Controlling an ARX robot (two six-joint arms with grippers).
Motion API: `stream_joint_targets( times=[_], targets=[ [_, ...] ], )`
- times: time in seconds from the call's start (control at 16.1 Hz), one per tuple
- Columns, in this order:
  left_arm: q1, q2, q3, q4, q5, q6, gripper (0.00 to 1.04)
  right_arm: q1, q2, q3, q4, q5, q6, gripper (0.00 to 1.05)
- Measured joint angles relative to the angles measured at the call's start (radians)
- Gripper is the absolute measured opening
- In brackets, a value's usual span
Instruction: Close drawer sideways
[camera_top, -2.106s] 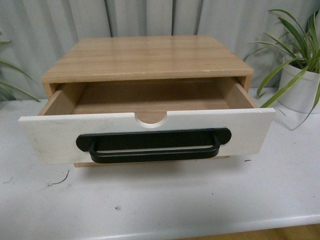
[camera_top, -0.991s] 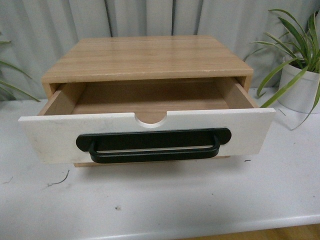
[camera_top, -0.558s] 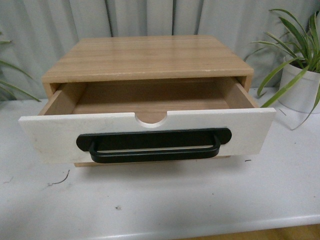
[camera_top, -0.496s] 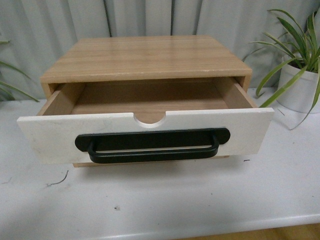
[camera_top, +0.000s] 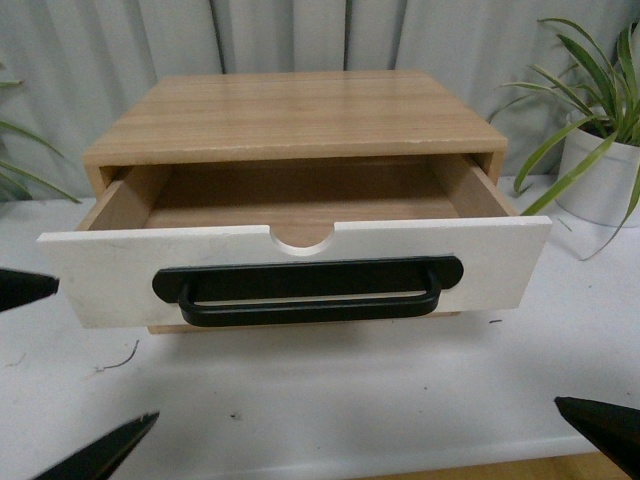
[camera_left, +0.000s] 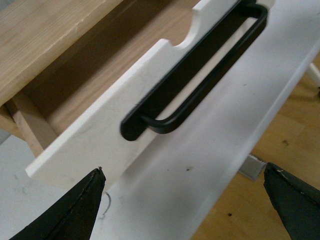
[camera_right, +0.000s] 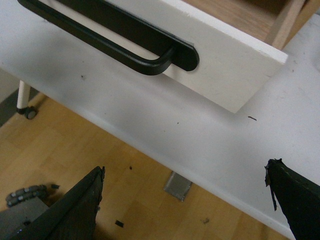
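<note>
**Drawer stands open, both grippers wide apart in front of it**

The drawer (camera_top: 490, 262) is pulled out of a low wooden cabinet (camera_top: 290, 115), which stands on a white table (camera_top: 350, 400). The white front panel of the drawer faces the robot and sits clearly forward of the cabinet body, so the brown inside floor of the drawer shows behind it. A long black bar handle (camera_top: 307, 290) lies horizontally across the middle of the panel. A semicircular notch (camera_top: 302, 238) is cut in the top edge, just above the handle.

The left gripper (camera_left: 183, 169) is near the left end of the panel and does not touch it. Its two black fingers (camera_left: 70, 210) are spread far from each other and hold nothing. The right gripper (camera_right: 186, 166) is near the right end of the panel, also apart from it. Its fingers (camera_right: 295, 195) are spread as well, with nothing between them. In the front view only dark finger tips come in at the lower corners.

A potted plant (camera_top: 600, 175) in a white pot stands on the table to the right of the cabinet. Behind everything hangs a grey pleated curtain (camera_top: 300, 35). The right wrist view shows a wooden floor (camera_right: 75, 150) under the table and a table leg with a small caster (camera_right: 29, 114).
</note>
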Motion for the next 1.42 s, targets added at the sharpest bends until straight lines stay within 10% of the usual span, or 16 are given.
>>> stream_joint_targets(
  times=[1.42],
  targets=[
    [0.096,0.809,0.537,0.104,-0.117,0.169,0.98,-0.007,0.852,0.716,0.002,-0.056,-0.185,0.98]
  ],
)
